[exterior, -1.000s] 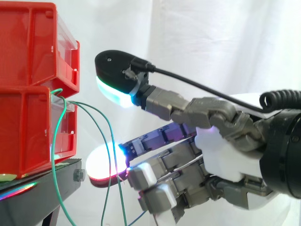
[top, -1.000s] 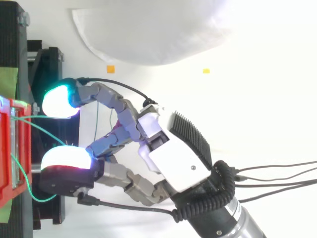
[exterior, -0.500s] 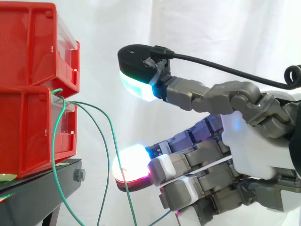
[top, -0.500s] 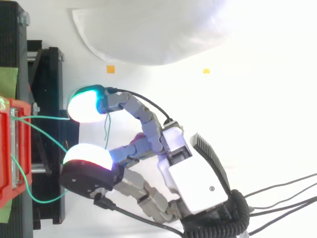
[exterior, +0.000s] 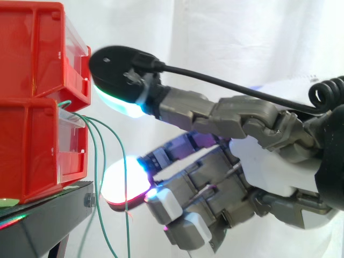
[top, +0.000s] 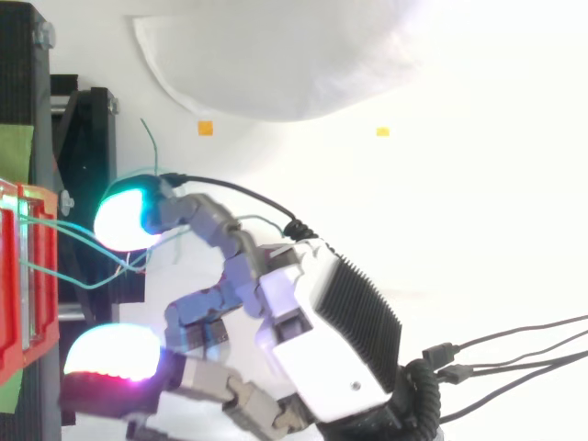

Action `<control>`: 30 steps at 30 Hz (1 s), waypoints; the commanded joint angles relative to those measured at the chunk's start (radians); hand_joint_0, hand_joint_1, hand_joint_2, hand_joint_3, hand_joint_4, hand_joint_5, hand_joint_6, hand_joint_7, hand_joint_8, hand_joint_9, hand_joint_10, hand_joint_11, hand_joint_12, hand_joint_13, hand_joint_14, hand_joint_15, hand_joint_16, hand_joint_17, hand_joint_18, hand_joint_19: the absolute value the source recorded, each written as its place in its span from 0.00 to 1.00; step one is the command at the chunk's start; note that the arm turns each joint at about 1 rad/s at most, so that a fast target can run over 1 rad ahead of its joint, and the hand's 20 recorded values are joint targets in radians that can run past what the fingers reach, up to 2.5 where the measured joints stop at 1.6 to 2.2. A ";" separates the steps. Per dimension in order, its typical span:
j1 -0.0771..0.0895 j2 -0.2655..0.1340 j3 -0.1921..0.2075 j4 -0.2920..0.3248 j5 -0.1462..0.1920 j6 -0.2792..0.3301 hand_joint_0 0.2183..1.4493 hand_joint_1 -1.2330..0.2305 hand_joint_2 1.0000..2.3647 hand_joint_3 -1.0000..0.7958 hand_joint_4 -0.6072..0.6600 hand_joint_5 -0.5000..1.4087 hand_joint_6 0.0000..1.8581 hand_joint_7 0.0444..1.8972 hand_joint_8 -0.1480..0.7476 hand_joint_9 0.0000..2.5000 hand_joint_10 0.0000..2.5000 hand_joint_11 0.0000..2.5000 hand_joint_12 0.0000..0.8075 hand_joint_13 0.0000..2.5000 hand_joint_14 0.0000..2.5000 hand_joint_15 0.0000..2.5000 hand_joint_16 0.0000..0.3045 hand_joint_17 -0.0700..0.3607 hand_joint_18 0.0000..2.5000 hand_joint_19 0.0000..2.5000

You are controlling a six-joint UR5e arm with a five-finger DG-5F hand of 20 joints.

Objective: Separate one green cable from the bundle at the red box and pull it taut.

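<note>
Green cables come out of the front of the lower red bin and droop in loose loops past the stand's edge nearest the hand. None is taut yet. Lower bin sits on the black stand, upper red bin stacked on it.

Hand comes in from the right, spread wide and gripping nothing. Cyan-green pad is high, just beside the upper bin's front lip. White-red pad is low, near the stand's edge. Other fingers bent under, out of the way.

Key relation: cables lie between the bin front and the palm, inside the gap between the two pads. Their long axis is roughly vertical in the side view. In the top view they fan out from the bin toward the hand, closer to the cyan-green pad than the other. Cannot tell if any strand touches a pad.

Judgement: still at the separating step. Next, close the pads on a single strand, then draw away from the bin. Risk is catching several strands.
</note>
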 commanded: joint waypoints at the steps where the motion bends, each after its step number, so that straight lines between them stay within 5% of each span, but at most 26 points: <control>1: -0.002 0.000 -0.016 -0.005 -0.303 -0.028 0.16 0.59 0.00 0.28 0.73 0.19 0.27 0.44 0.57 0.57 0.01 0.57 0.54 0.60 0.01 0.61 0.22 0.52 0.45 0.41; 2: -0.002 0.000 -0.024 -0.006 -0.317 -0.028 0.16 0.59 0.00 0.28 0.73 0.19 0.27 0.44 0.56 0.57 0.01 0.57 0.53 0.60 0.01 0.61 0.22 0.52 0.45 0.41; 3: -0.005 0.000 -0.042 -0.009 -0.371 -0.032 0.16 0.59 0.00 0.28 0.73 0.19 0.27 0.44 0.56 0.57 0.01 0.57 0.53 0.60 0.01 0.61 0.22 0.52 0.45 0.41; 11: -0.002 0.000 -0.091 -0.006 -0.470 -0.095 0.16 0.60 0.00 0.28 0.73 0.19 0.27 0.44 0.57 0.57 0.01 0.57 0.54 0.60 0.00 0.60 0.22 0.52 0.45 0.41; 18: 0.006 0.000 -0.174 0.032 -0.467 -0.065 0.16 0.60 0.00 0.28 0.73 0.19 0.27 0.44 0.57 0.57 0.01 0.57 0.54 0.60 0.01 0.61 0.22 0.52 0.45 0.41; 25: 0.006 0.000 -0.183 0.054 -0.461 -0.059 0.16 0.60 0.00 0.28 0.73 0.19 0.27 0.44 0.57 0.57 0.01 0.57 0.54 0.60 0.01 0.61 0.22 0.52 0.45 0.41; 30: 0.007 0.000 -0.176 0.049 -0.417 -0.019 0.16 0.59 0.00 0.28 0.73 0.19 0.27 0.44 0.57 0.57 0.01 0.57 0.53 0.60 0.01 0.61 0.22 0.52 0.45 0.41</control>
